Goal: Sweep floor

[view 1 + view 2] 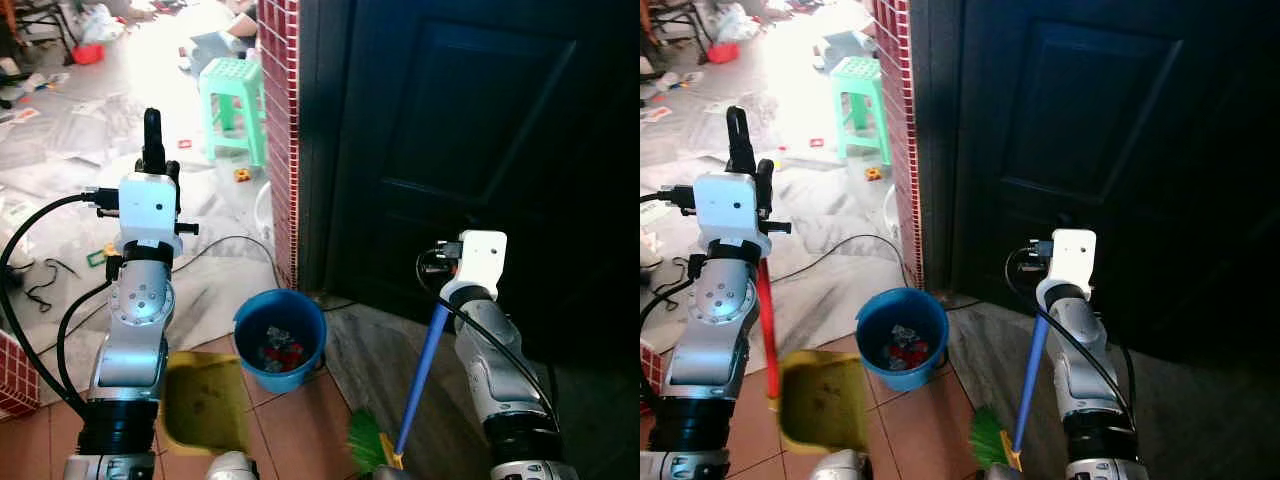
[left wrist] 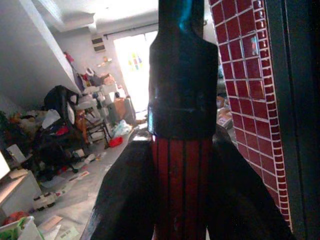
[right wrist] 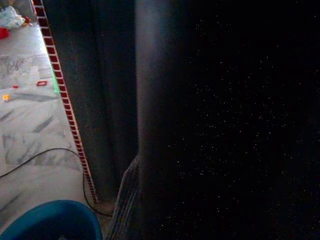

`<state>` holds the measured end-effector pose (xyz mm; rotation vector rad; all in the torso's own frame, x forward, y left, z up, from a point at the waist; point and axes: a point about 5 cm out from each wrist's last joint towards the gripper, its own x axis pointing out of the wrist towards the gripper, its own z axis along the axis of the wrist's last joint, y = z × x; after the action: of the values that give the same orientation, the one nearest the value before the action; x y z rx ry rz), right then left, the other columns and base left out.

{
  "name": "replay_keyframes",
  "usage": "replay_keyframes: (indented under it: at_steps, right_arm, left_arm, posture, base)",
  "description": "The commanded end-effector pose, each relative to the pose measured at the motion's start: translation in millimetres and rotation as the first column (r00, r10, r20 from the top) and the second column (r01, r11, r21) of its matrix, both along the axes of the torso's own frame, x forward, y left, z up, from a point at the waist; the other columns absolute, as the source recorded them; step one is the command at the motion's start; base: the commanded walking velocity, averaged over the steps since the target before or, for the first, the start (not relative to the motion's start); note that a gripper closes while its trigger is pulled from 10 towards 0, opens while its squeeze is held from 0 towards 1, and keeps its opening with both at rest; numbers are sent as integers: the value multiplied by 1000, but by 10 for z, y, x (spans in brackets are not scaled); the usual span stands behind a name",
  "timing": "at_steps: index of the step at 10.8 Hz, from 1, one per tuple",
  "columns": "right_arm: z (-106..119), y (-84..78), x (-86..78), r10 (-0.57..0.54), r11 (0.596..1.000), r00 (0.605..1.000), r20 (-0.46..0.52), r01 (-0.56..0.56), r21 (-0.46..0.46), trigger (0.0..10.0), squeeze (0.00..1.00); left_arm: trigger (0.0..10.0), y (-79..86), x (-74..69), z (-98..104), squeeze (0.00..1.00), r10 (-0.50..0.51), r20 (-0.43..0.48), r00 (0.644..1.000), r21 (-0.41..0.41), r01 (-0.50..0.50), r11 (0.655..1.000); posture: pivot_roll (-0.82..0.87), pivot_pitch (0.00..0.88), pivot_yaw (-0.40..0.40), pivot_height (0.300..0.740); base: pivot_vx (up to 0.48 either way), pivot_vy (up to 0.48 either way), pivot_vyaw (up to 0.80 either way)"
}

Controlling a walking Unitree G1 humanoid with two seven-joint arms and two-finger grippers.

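My left gripper is raised at the left and shut on the red dustpan handle, whose black cap sticks out past the fingers. The yellow-green dustpan rests on the tiles below it. At the right, close to the dark door, my right gripper is shut on the blue broom handle. The green bristles reach the floor beside the dustpan. The right wrist view is very dark, with a dim upright shaft close to the camera.
A blue bucket with bits of litter stands between dustpan and broom. A red-tiled pillar and a dark door rise ahead. A black cable crosses the marble floor; a green stool, a small yellow toy and scattered litter lie beyond.
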<state>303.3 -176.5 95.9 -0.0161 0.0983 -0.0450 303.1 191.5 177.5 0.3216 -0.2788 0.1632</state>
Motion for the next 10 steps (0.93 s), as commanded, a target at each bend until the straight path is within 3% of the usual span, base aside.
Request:
replay_keyframes:
  at_steps: [1,3,4,6,10]
  right_arm:
    - [104,10,48,10,1000,999,46,-10,3,10000,0]
    - [103,10,50,16,1000,999,45,-16,-4,10000,0]
    - [103,17,53,19,1000,999,45,-19,-6,10000,0]
    - [104,33,57,27,1000,999,45,-26,-8,10000,0]
    - [73,75,37,42,999,999,31,-43,10,10000,0]
  left_arm:
    - [10000,-14,11,226,0,-18,98,995,47,13,999]
    - [10000,-49,-14,313,0,-35,119,992,66,27,997]
    - [10000,-103,-11,322,0,-38,117,992,27,35,999]
    - [10000,-272,-37,187,0,-66,73,995,-44,69,997]
    - [10000,-368,-103,-22,0,-57,-2,998,-121,56,991]
  posture:
    - [-48,0,-9,740]
    - [-47,0,-12,740]
    - [-47,0,-12,740]
    - [-49,0,-16,740]
    - [-38,2,-25,740]
  base:
    - [0,0,0]
    - [0,178,0]
    - [0,480,0]
    - [0,480,0]
    - [0,480,0]
